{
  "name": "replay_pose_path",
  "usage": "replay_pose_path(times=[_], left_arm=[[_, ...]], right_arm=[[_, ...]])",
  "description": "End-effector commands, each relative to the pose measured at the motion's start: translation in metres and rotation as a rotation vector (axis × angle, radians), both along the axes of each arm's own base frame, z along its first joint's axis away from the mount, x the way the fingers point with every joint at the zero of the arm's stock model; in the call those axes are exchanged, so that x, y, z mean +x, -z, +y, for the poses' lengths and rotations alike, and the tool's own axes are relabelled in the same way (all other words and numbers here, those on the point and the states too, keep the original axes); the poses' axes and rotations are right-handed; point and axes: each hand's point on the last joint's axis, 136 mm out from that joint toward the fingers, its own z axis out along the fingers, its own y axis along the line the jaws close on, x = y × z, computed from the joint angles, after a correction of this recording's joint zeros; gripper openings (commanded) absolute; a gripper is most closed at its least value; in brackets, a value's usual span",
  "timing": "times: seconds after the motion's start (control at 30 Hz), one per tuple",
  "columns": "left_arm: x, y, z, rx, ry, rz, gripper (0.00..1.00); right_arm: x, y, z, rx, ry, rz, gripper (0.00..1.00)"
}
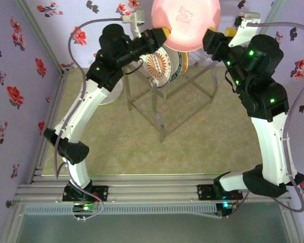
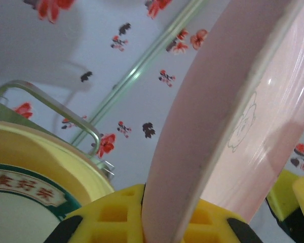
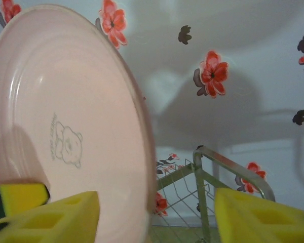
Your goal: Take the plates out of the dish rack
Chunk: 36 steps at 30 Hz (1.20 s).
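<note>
Wallpaper (image 1: 20, 76), lilac with red and black flowers, walls in the olive desk (image 1: 207, 147) I'm watching. At upper centre, my left hand (image 1: 163, 35) pinches the pink plate (image 1: 185, 23) above the dish rack (image 1: 185, 98); my right hand (image 1: 211, 38) stands wide beside it.

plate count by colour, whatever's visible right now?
Plain pink round plate, held up: 1
White round plate with orange sunburst centre: 1
Yellow round plate with dark ring: 1
White round plate on the desk, left of the rack: 1
Total: 4 plates that can be told apart; others may be hidden behind these.
</note>
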Motion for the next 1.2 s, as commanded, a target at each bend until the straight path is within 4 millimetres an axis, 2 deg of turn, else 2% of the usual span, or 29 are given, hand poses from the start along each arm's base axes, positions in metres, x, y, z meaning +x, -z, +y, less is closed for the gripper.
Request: replay_pose_path(times=[0.0,0.1,0.3,0.4,0.53,0.67,0.73,0.9,1.03,1.17], left_arm=[[-0.027,-0.055,0.043,-0.115,-0.01,-0.065,0.0],[-0.027,-0.061,0.07,-0.138,-0.048,-0.05,0.0],[-0.017,-0.052,0.138,-0.168,-0.173,0.041,0.0],[-0.015,-0.037,0.178,-0.166,-0.257,0.107,0.0],[-0.016,0.001,0.23,-0.141,-0.393,0.236,0.0],[-0.026,0.06,0.279,-0.135,-0.535,0.421,0.0],[-0.037,0.096,0.294,-0.114,-0.587,0.511,0.0],[-0.064,0.184,0.313,-0.057,-0.678,0.723,0.0],[-0.084,0.252,0.321,0.014,-0.729,0.869,0.0],[-0.096,0.307,0.32,0.072,-0.727,0.98,0.0]], right_arm=[[-0.006,-0.014,0.005,-0.003,-0.042,-0.043,0.68],[-0.002,-0.014,0.016,-0.032,-0.086,-0.059,0.72],[-0.007,-0.025,0.052,-0.074,-0.272,-0.149,0.77],[-0.004,-0.021,0.068,-0.089,-0.331,-0.153,0.77],[-0.004,-0.014,0.091,-0.131,-0.401,-0.16,0.77],[-0.01,-0.004,0.117,-0.223,-0.478,-0.171,0.78],[-0.011,0.004,0.128,-0.27,-0.503,-0.17,0.78],[-0.014,0.022,0.143,-0.359,-0.524,-0.158,0.79],[-0.018,0.033,0.151,-0.395,-0.549,-0.145,0.79],[-0.03,0.044,0.165,-0.439,-0.628,-0.15,0.8]])
